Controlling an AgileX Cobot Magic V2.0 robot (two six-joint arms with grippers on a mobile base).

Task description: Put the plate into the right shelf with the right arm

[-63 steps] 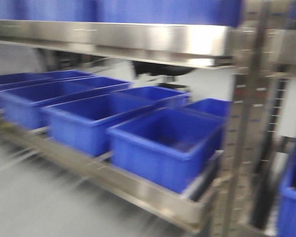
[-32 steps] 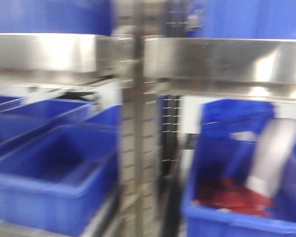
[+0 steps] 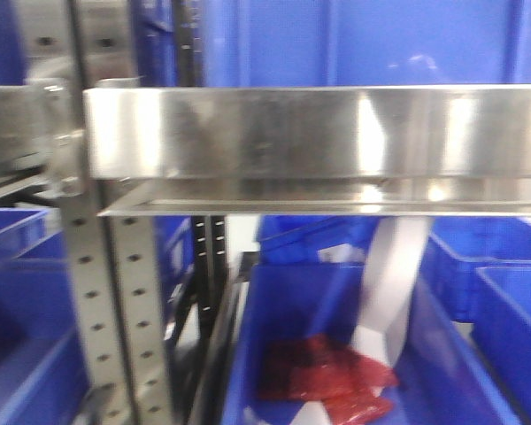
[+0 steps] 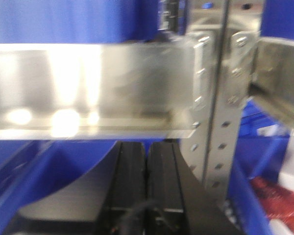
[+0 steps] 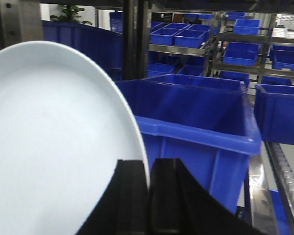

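Note:
In the right wrist view my right gripper (image 5: 149, 164) is shut on the rim of the white plate (image 5: 54, 147). The plate stands on edge and fills the left of that view, beside a large blue bin (image 5: 196, 112). The right shelf shows in the front view as a broad stainless rail (image 3: 319, 133) on a grey perforated upright (image 3: 115, 301). It also appears in the left wrist view (image 4: 88, 88). My left gripper (image 4: 147, 147) is shut and empty just below the left shelf's rail. Neither gripper shows in the front view.
A blue bin (image 3: 274, 301) under the rail holds red packets (image 3: 323, 376) and a blurred white strip (image 3: 389, 283) that I cannot identify. More blue bins sit left (image 3: 18, 336) and right (image 3: 513, 310). Further racks of bins (image 5: 235, 44) stand behind.
The front view has swung right along the rack. The perforated upright slid from right to left of frame, and the bin with red packets came to the centre.

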